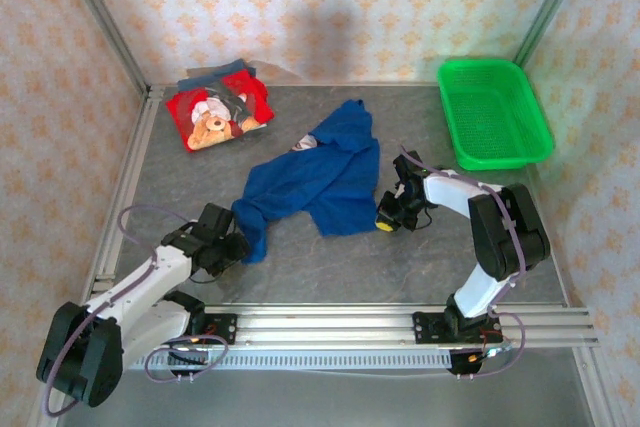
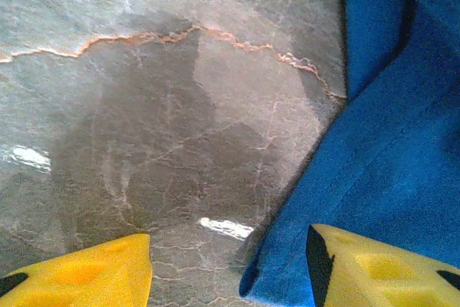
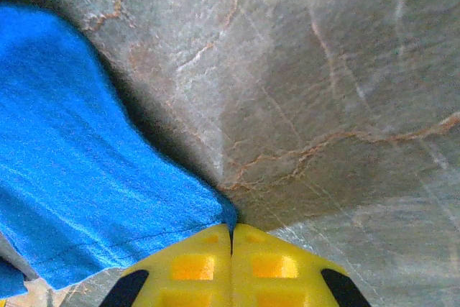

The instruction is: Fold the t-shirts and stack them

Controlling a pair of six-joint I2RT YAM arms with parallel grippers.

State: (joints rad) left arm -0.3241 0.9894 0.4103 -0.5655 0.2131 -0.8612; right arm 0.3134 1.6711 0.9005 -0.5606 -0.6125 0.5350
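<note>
Here, the blue t-shirt [image 1: 315, 172] lies crumpled in the middle of the grey desk [image 1: 400, 267], not folded, with one part stretched toward the back and one long corner reaching to the front left. A small white patch shows at its back edge, too small to read.

The left tool [image 1: 238, 247] is low at this front-left corner. In the left wrist view its yellow fingers [image 2: 93, 275] stand well apart, released, and are cut off by the lower border. The hem of the blue t-shirt [image 2: 388, 141] lies on the desk between them, just beside the right one, with bare stone [image 2: 180, 141] across the rest of the gap. Whether that finger touches the cloth I cannot tell.

The right tool [image 1: 388, 217] is at the right front edge of the same shirt. In the right wrist view its two fingers [image 3: 187, 267] are pressed together, clenched, and a thin corner of the blue t-shirt [image 3: 79, 177] ends exactly at the line where they meet, so it looks nipped between the tips. How much cloth is inside is hidden.

At the back left corner of the desk the red teddy-bear t-shirt [image 1: 218, 112] lies on top of darker folded cloth [image 1: 215, 75], of which only an edge is visible. The green basket [image 1: 493, 112] stands at the back right, well apart from the shirts.
</note>
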